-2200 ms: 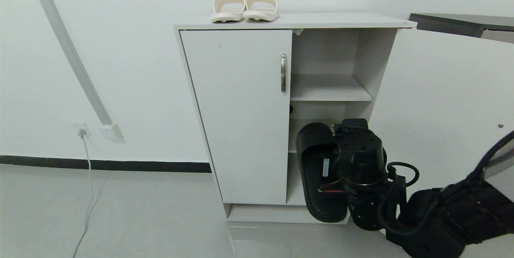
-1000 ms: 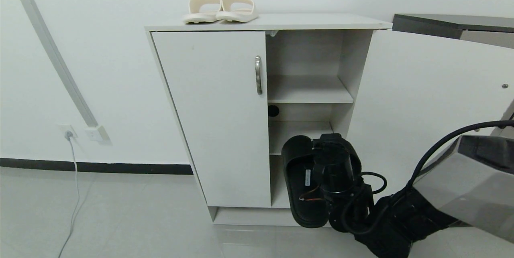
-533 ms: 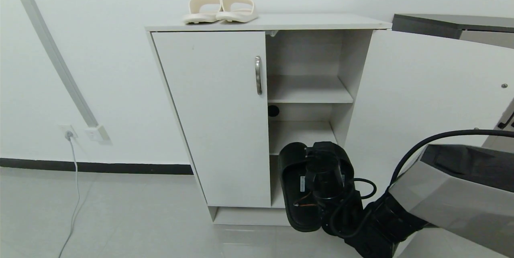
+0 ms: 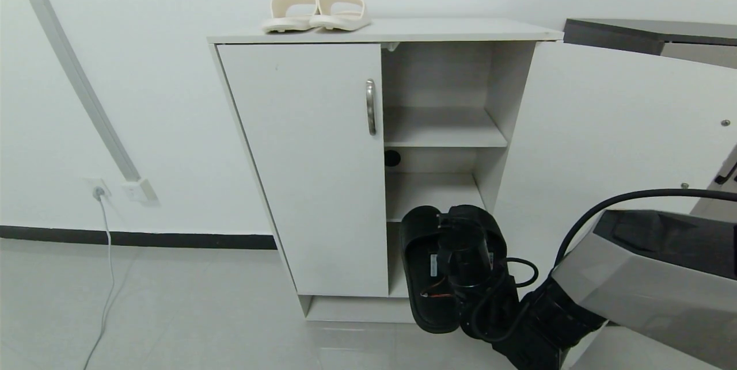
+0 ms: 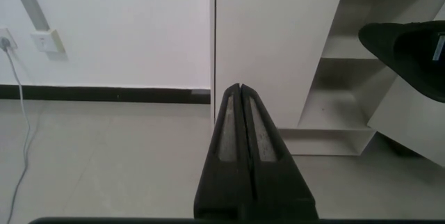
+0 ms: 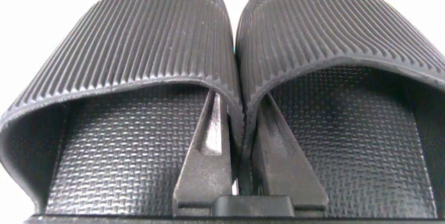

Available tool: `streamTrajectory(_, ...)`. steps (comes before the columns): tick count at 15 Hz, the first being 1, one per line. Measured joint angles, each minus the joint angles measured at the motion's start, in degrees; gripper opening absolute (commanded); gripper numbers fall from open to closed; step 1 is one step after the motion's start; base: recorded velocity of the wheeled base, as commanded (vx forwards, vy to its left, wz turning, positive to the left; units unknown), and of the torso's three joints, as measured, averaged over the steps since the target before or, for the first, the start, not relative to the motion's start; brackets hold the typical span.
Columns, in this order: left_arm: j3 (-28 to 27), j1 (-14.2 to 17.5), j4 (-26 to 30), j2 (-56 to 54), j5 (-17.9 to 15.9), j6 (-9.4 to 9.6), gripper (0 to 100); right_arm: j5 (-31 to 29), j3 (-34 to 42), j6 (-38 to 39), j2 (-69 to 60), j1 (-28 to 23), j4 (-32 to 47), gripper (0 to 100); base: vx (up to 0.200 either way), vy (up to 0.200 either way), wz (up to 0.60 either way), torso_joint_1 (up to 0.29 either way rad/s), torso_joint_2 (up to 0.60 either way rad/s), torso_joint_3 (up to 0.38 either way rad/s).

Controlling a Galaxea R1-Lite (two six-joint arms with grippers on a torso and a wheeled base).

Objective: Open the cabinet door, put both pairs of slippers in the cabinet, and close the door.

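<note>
**Black Slippers Dropped Toward the Cabinet's Lowest Compartment**

Out of the head camera's view, the left gripper (image 5: 240, 90) pointed level toward the cabinet's front, its fingers pressed together on nothing. The cream slippers (image 4: 315, 11) sat side by side on the cabinet's top, above the closed left door (image 4: 305, 168), not yet handled. To the right of that door's handle (image 4: 371, 107), the open half showed its shelves bare.

In front of that opening, the right gripper (image 6: 238, 113) held the black slippers (image 4: 429, 269) as a pair, one finger inside each shoe and the two inner walls pinched between them. Over the last two seconds the head camera swung, shifting the whole scene. Measured against the cabinet, though, the pair had sunk a little lower in front of the bottom compartment (image 4: 394, 266), toes up and still outside it. The open right door (image 4: 604, 128) stood wide at far right.

The drop suggested the bottom compartment was the target. Pushing the pair in and letting go looked to come next, with the cream pair and the door still to do.
</note>
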Motion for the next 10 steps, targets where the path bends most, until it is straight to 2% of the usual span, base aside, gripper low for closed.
streamTrajectory(10, 0.0, 0.0, 0.0, 0.0, 0.0, 0.0, 0, 0.0, 0.0, 0.0, 1.0, 0.0, -0.7, 0, 0.0, 0.0, 0.0, 0.003, 0.0, -0.191)
